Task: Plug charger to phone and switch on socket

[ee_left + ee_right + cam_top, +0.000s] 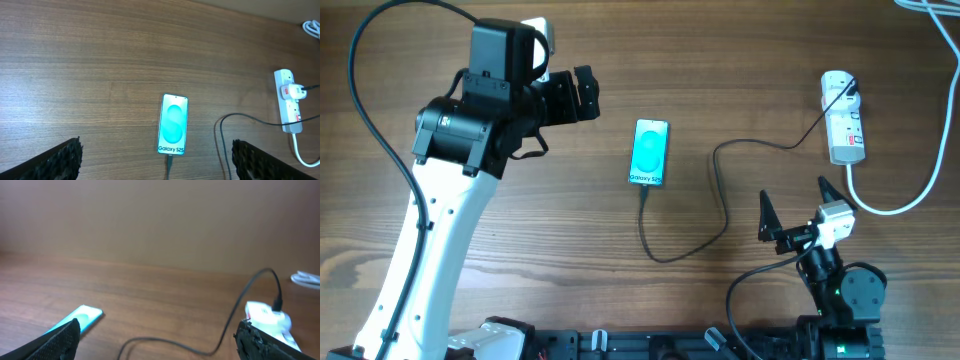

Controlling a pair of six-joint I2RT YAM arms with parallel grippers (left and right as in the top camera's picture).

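Observation:
The phone (649, 152) lies flat at the table's middle, cyan screen up, "Galaxy S25" text at its near end. It also shows in the left wrist view (173, 124) and the right wrist view (82, 317). The thin black charger cable (722, 190) runs from the phone's near end, loops, and reaches a black plug in the white socket strip (844, 118), also seen in the left wrist view (289, 105). The cable's plug sits at the phone's port (169, 159). My left gripper (578, 95) is open and empty, left of the phone. My right gripper (792, 208) is open and empty, below the socket.
A thicker white cord (910, 205) runs from the socket strip around the table's right side and up past the far right corner (932, 15). The wooden table (740, 60) carries nothing else. The arm bases stand along the front edge.

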